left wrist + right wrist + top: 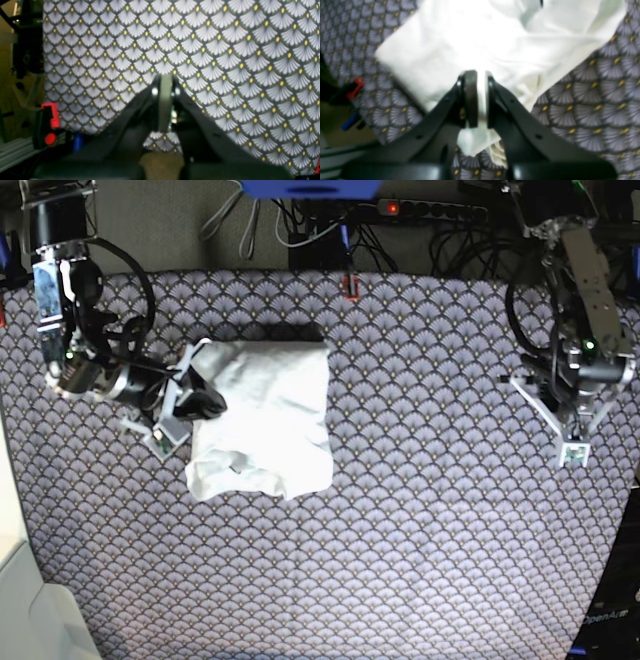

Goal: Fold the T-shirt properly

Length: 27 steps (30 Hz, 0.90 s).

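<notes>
Soft, light and limp, the plain white cotton T-shirt [262, 418] lies bunched on the purple-grey scallop-patterned tablecloth [420, 510]; best taken by an edge. The right gripper [480, 100] is shut and empty above its left edge; the left gripper [165, 100] is closed, empty.

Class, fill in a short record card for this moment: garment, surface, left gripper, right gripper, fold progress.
garment: white T-shirt, bunched into a rough rectangle, wrinkled
surface: scallop-patterned cloth covering the table
left gripper: shut, empty, over bare cloth away from the shirt
right gripper: closed, empty, above the left edge of the T-shirt
fold progress: partly folded, edges uneven, not yet neat
</notes>
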Available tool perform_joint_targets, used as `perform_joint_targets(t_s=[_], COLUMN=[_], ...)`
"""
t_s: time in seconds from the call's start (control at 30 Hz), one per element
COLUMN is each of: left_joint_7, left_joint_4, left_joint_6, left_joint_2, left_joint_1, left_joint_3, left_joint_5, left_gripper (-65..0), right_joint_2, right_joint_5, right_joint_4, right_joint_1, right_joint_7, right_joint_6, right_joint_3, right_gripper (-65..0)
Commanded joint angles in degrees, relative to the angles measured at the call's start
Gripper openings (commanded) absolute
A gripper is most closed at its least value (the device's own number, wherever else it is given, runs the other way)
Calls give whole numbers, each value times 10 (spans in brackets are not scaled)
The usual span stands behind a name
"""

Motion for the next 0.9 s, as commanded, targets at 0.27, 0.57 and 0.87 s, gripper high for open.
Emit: perform_joint_targets(t_s=[0.27,0.57,0.87], left_joint_7=[-3,-8,-57], left_joint_4=[19,24,22], left_joint_6=[-77,-113,-168], left_joint_2=[-26,-29,-39], left_joint_1=[37,129,255], left_joint_3=[-3,-74,-71], left_joint_5=[5,2,6], left_gripper=[-646,-646,-646], right_joint_2=[8,12,0], right_joint_5=[10,-98,-136], right_joint_4=[136,187,187], right_joint_1=[-102,-267,-420], right_joint_7=[-74,-75,8], right_joint_6=[3,3,3], right_joint_3=[158,248,311], right_gripper=[-610,-647,-650])
